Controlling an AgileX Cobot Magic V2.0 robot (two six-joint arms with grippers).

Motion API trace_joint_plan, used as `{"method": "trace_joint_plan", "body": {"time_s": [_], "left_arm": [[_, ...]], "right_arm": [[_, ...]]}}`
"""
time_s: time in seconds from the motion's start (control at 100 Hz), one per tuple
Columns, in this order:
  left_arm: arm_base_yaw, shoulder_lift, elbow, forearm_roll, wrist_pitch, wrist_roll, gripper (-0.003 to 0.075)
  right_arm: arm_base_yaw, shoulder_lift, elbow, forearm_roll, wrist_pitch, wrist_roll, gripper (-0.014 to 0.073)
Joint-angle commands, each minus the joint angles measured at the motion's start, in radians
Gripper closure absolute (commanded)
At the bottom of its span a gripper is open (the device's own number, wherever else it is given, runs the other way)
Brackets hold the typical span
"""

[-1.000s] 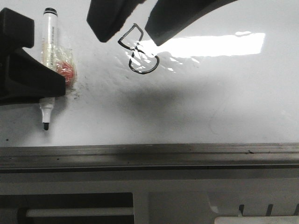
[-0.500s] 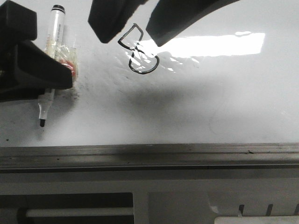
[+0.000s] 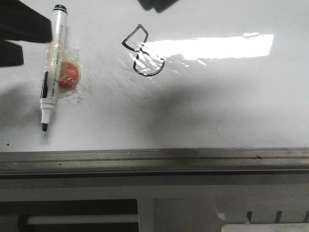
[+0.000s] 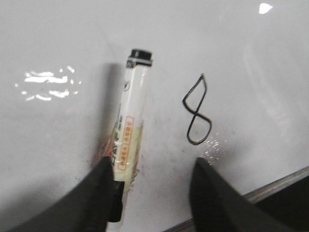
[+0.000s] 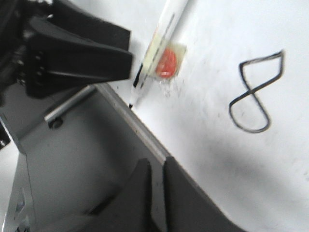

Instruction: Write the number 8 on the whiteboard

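We see the whiteboard lying flat as the working surface, glossy white, with a bright band of glare across its far right part and faint grey smudges and soft shadows over the middle. Along its near edge runs a grey metal rail, and below that a grey frame with dark openings.

The number 8 is drawn in thin black line on the far middle of the whiteboard, its upper loop angular and its lower loop rounded, touching the left end of the glare. It also shows in the left wrist view and the right wrist view.

To its left, well apart, lies a marker pen, white-bodied with a black cap end away from us and its dark tip toward the rail. Just beside it on its right sits a small red object in clear wrapping, touching the pen.

The left gripper has its fingers spread wide above the pen's tip end, holding nothing. The right gripper has its fingers drawn narrow, nearly together, with nothing between them.
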Motion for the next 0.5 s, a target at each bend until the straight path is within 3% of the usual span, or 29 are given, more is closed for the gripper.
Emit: {"method": "trace_joint_plan", "body": {"time_s": [0.0, 0.02, 0.3, 0.49], "left_arm": [[0.001, -0.103, -0.013, 0.045, -0.052, -0.007, 0.0698], [0.001, -0.127, -0.006, 0.054, -0.050, -0.007, 0.0740], [0.001, -0.428, 0.140, 0.191, -0.065, -0.007, 0.0741], [0.001, -0.561, 0.235, 0.322, -0.074, -0.005, 0.0741]], "right_arm": [[-0.001, -0.086, 0.017, -0.035, -0.135, -0.009, 0.0657], [-0.001, -0.107, 0.036, -0.052, -0.159, -0.009, 0.0657], [-0.001, -0.455, 0.432, -0.209, -0.587, -0.009, 0.0657], [-0.001, -0.671, 0.680, -0.225, -0.711, -0.009, 0.0657]]}}
